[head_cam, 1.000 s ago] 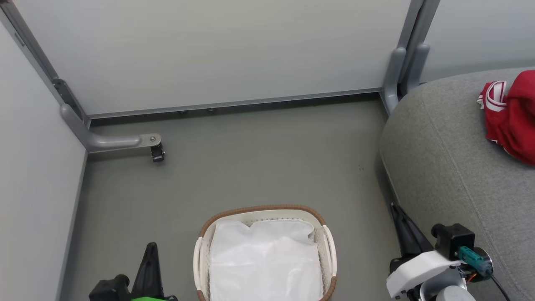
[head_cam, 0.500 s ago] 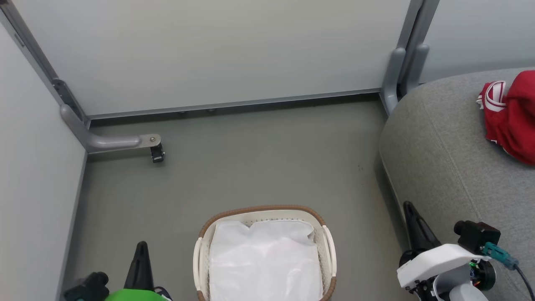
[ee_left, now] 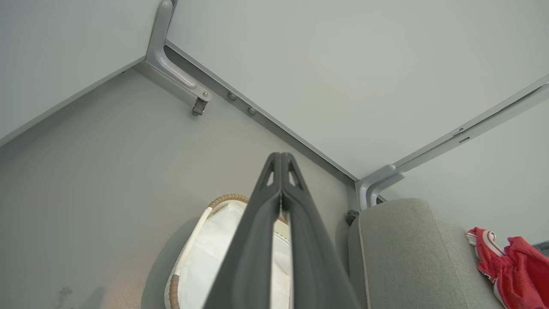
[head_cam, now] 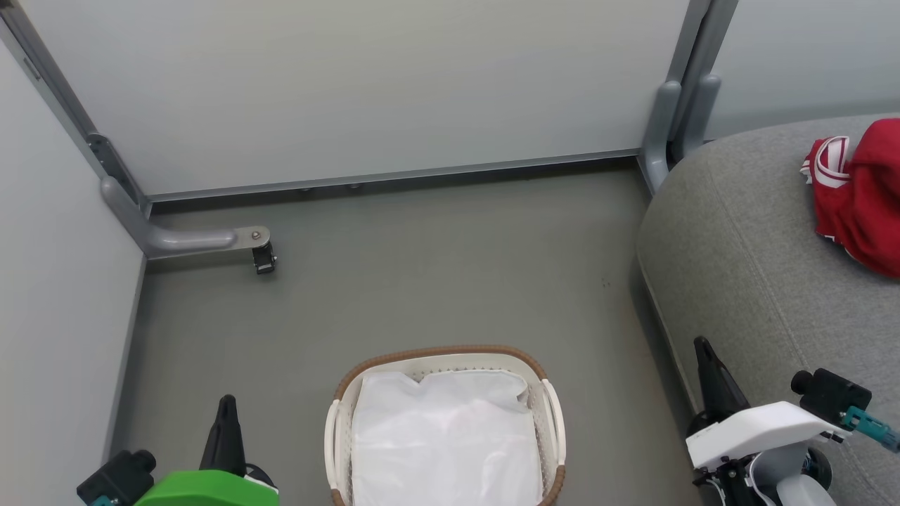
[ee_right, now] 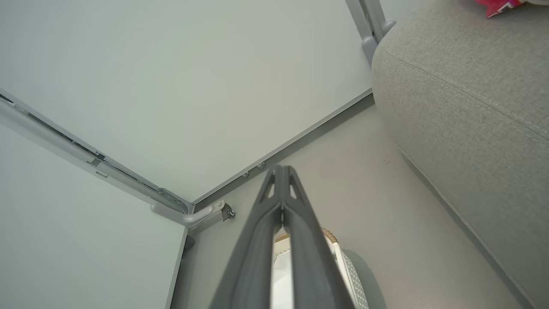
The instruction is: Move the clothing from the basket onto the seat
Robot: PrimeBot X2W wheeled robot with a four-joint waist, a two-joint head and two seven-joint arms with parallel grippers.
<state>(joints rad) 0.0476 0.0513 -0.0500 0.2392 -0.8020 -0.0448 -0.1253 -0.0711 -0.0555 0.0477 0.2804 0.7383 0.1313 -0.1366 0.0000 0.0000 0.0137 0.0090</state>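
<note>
The clothing [head_cam: 861,204], a red bundle with white trim, lies on the seat [head_cam: 745,281] at the far right of the head view, well apart from the basket [head_cam: 439,350]; its folds leave no lettering legible. The basket stands on the grey floor [head_cam: 422,267] at the bottom middle, and a plain white liner cloth [head_cam: 446,436] lies spread inside it. The left gripper [head_cam: 226,407] hangs at the lower left, beside the basket and apart from it, its two dark fingers pressed together with nothing between them; the left wrist view shows the tips meeting in front of the basket's brown rim. The right gripper [head_cam: 702,348] hangs at the lower right, in front of the seat's side, its fingers likewise closed on nothing. Pale partition panels [head_cam: 365,91] enclose the floor, and a grey bracket foot with a small caster [head_cam: 264,257] juts out from the left corner.
</note>
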